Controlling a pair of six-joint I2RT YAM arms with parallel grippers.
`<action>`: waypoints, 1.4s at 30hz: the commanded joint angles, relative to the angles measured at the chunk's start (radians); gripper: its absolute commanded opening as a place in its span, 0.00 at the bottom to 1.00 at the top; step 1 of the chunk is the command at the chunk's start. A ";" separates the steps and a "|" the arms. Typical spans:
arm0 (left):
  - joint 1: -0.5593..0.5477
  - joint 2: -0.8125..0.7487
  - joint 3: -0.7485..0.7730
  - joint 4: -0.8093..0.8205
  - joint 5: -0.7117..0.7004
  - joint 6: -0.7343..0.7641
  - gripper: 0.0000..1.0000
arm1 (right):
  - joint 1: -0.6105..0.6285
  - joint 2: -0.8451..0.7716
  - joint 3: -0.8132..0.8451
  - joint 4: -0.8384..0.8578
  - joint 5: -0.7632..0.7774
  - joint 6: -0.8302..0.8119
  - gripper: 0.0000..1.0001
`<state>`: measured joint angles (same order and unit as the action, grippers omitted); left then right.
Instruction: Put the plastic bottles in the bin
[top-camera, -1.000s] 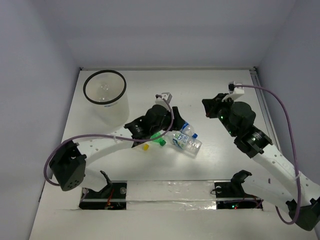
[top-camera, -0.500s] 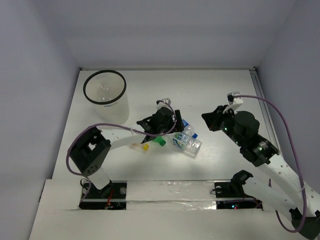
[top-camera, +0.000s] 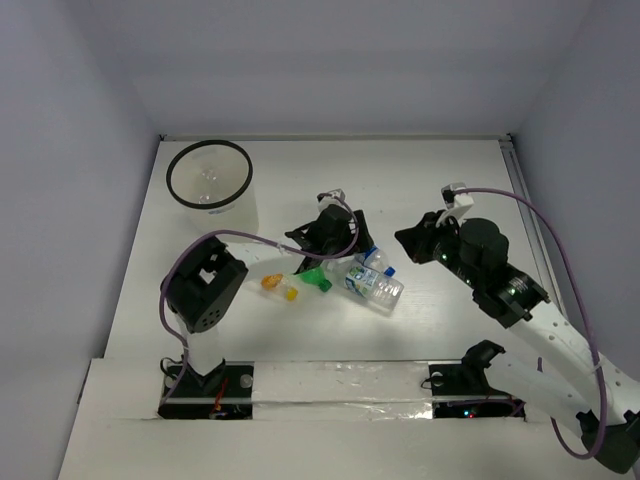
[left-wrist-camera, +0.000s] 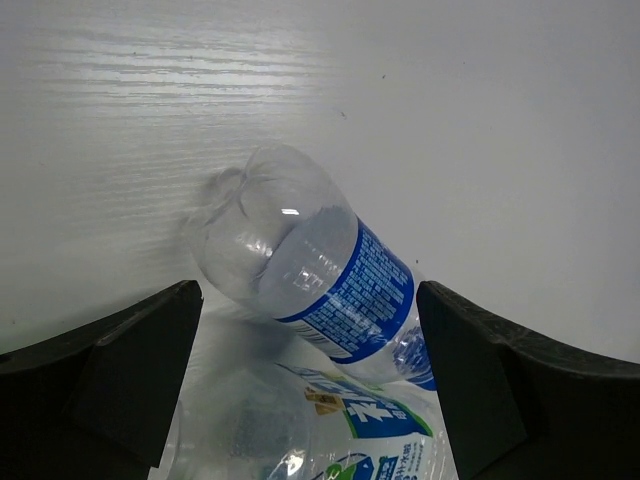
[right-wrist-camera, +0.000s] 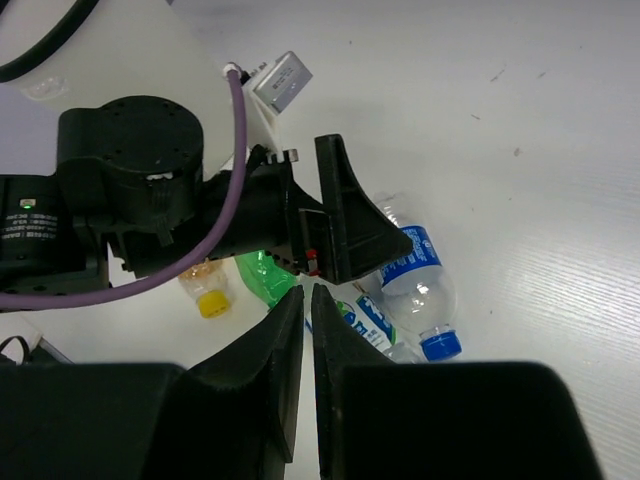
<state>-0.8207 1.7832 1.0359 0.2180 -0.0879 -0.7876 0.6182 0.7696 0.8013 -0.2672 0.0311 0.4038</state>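
Note:
Two clear plastic bottles with blue-white labels (top-camera: 372, 280) lie together at the table's middle. A green one (top-camera: 318, 278) and a tiny orange one with a yellow cap (top-camera: 279, 287) lie to their left. My left gripper (top-camera: 347, 255) hangs open over the labelled pair. In the left wrist view the blue-labelled bottle (left-wrist-camera: 305, 262) lies between my wide-apart fingers (left-wrist-camera: 115, 375), untouched, with the second labelled bottle (left-wrist-camera: 340, 440) nearer the camera. My right gripper (right-wrist-camera: 307, 300) is to their right, shut to a thin slit with nothing in it. The bin (top-camera: 243, 210) stands at the back left.
A faint clear shape (top-camera: 208, 180) shows inside the bin. The left arm's black wrist and purple cable (right-wrist-camera: 150, 200) reach across just above the bottles. The enclosure's walls close off the back and both sides.
My left gripper has opened and edged right over the labelled bottles, uncovering the orange one. My right gripper has drifted slightly left toward the bottles, its jaws parting a hair.

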 joint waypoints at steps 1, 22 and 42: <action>0.008 0.021 0.049 0.034 0.007 0.001 0.87 | 0.003 0.003 -0.005 0.068 -0.022 -0.022 0.14; 0.064 0.151 0.170 0.115 0.019 -0.006 0.46 | 0.003 0.016 -0.016 0.062 -0.174 -0.028 0.55; 0.302 -0.355 0.277 0.089 -0.097 0.258 0.37 | 0.014 0.037 -0.059 0.086 -0.263 0.007 0.11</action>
<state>-0.5896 1.5604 1.2423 0.3103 -0.1184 -0.6235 0.6189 0.7746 0.7574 -0.2413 -0.2001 0.4030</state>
